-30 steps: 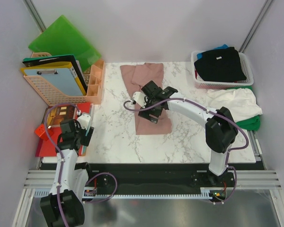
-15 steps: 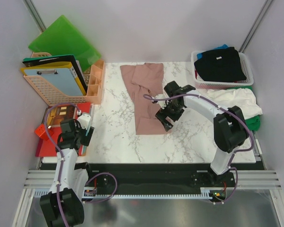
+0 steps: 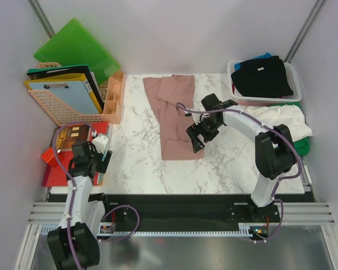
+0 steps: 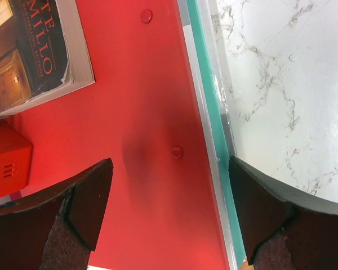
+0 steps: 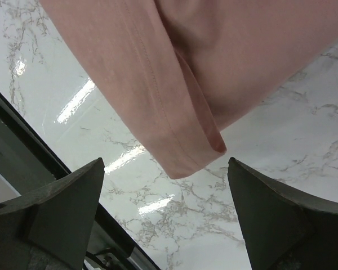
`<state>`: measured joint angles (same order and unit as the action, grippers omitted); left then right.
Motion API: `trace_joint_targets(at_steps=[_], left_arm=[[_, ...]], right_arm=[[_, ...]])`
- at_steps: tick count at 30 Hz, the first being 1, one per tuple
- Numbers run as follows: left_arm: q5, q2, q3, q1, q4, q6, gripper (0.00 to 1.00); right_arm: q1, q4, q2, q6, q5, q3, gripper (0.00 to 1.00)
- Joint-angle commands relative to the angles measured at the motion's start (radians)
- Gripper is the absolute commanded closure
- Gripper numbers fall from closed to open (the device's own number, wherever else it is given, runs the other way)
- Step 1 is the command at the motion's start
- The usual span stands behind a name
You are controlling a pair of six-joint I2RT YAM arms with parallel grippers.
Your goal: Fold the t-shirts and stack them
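Observation:
A dusty pink t-shirt point(image 3: 173, 115) lies folded into a long strip on the marble table point(image 3: 135, 163), running from the far edge toward me. My right gripper point(image 3: 195, 140) is open and empty, hovering at the strip's near right corner; that corner of the pink t-shirt point(image 5: 186, 101) shows just ahead of its fingers point(image 5: 62, 208). A black t-shirt point(image 3: 262, 76) fills the white basket point(image 3: 296, 95), with blue cloth behind it. A white t-shirt point(image 3: 279, 121) and a green one point(image 3: 296, 147) lie heaped at the right edge. My left gripper point(image 3: 96, 160) is open and empty.
A red plastic folder point(image 4: 141, 112) with a book point(image 4: 34, 50) on it lies under my left gripper, on the table's left end. A peach rack point(image 3: 73, 95) with clipboards and a green folder point(image 3: 76, 48) stands at the back left.
My right gripper let go of the pink shirt after laying its side over, then moved right and toward me to the strip's near right corner. The left arm stayed still.

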<state>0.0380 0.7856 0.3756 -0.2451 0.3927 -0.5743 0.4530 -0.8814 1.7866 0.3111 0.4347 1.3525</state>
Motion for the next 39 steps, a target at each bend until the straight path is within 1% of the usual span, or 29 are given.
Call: trace_joint_targets(at_steps=[1,4,8,12,21,22,24,25,26,27,28,29,31,36,39], left_arm=[[-0.003,-0.017,-0.010,0.001,-0.018,-0.030,0.10],[-0.003,-0.022,-0.015,0.000,-0.017,-0.030,0.09],[0.005,-0.016,-0.015,0.001,-0.021,-0.021,0.10],[0.013,-0.005,-0.012,0.000,-0.023,-0.013,0.10],[-0.003,-0.020,-0.007,0.000,-0.018,-0.027,0.10],[-0.003,-0.022,-0.007,0.000,-0.018,-0.027,0.09],[-0.004,-0.022,-0.009,0.000,-0.018,-0.027,0.09],[-0.004,-0.022,-0.009,-0.002,-0.015,-0.025,0.09],[-0.004,-0.022,-0.010,0.000,-0.015,-0.027,0.09],[-0.004,-0.023,-0.012,0.000,-0.017,-0.027,0.10],[-0.003,-0.023,-0.014,0.000,-0.017,-0.024,0.09],[-0.003,-0.023,-0.014,0.000,-0.017,-0.027,0.09],[0.000,-0.020,-0.014,-0.002,-0.017,-0.022,0.10],[0.005,-0.016,-0.014,0.000,-0.017,-0.018,0.09],[0.007,-0.013,-0.014,0.000,-0.018,-0.016,0.10]], right_arm=[[-0.069,0.018,0.053,-0.026,0.136,0.000,0.02],[-0.094,0.013,0.068,-0.017,0.157,-0.003,0.02],[-0.094,0.015,0.062,-0.012,0.173,-0.021,0.02],[-0.096,0.018,0.083,-0.015,0.228,-0.024,0.02],[-0.094,0.006,0.123,-0.035,0.325,0.016,0.02],[-0.094,0.005,0.126,-0.036,0.337,0.023,0.05],[-0.094,0.002,0.131,-0.037,0.348,0.031,0.29],[-0.094,0.001,0.131,-0.038,0.348,0.034,0.42],[-0.093,0.001,0.131,-0.038,0.346,0.040,0.65],[-0.093,0.001,0.131,-0.041,0.345,0.042,0.76],[-0.093,-0.001,0.131,-0.041,0.340,0.045,0.93],[-0.093,-0.004,0.129,-0.040,0.337,0.045,0.96],[-0.093,-0.008,0.123,-0.021,0.335,0.046,1.00],[-0.057,-0.033,0.065,0.032,0.283,0.065,1.00],[-0.037,-0.042,0.063,0.045,0.259,0.091,1.00]])
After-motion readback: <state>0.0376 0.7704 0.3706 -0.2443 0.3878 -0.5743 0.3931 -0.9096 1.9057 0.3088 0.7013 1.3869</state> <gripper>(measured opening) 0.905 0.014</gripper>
